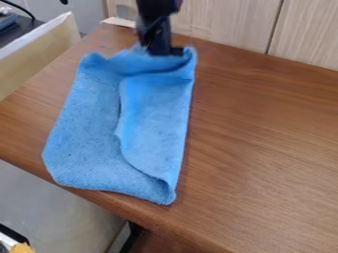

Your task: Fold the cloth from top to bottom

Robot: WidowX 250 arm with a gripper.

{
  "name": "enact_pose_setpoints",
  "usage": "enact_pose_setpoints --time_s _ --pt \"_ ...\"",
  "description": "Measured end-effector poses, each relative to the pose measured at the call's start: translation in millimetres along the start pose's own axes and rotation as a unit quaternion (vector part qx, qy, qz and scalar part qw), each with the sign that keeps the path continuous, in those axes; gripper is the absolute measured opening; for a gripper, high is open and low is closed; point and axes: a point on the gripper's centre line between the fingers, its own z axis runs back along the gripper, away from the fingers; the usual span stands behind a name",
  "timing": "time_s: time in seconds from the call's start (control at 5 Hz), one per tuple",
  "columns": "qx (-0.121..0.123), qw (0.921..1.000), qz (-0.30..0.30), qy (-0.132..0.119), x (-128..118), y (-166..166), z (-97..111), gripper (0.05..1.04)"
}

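Descending from the top edge of the view, left of centre, the black arm (pixel 157 9) holds a near-vertical pose, with the end effector (pixel 162 49) pointing down at the far end of the blue cloth (pixel 155 123). The end effector sits at the cloth's top edge, nearer its right corner than its left, and overlaps the bunched fabric in the view. Whether it is clenched on the fabric or released cannot be told. The cloth lies on the left part of the brown wooden counter (pixel 264 148), its lower end near the counter's front edge. A layer covers the cloth's right portion, its loose edge curving down the middle toward the lower right corner. Pale wood-grain panels (pixel 228 19) stand behind the counter.
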Motion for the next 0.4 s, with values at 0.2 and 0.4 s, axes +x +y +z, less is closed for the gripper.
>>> enact_pose_setpoints --time_s 0.2,0.4 --pt "0.012 0.9999 -0.005 0.004 -4.5 -19.9 -13.0 0.061" --pt "0.022 0.9995 -0.02 0.008 -4.8 -38.5 -37.3 0.06"
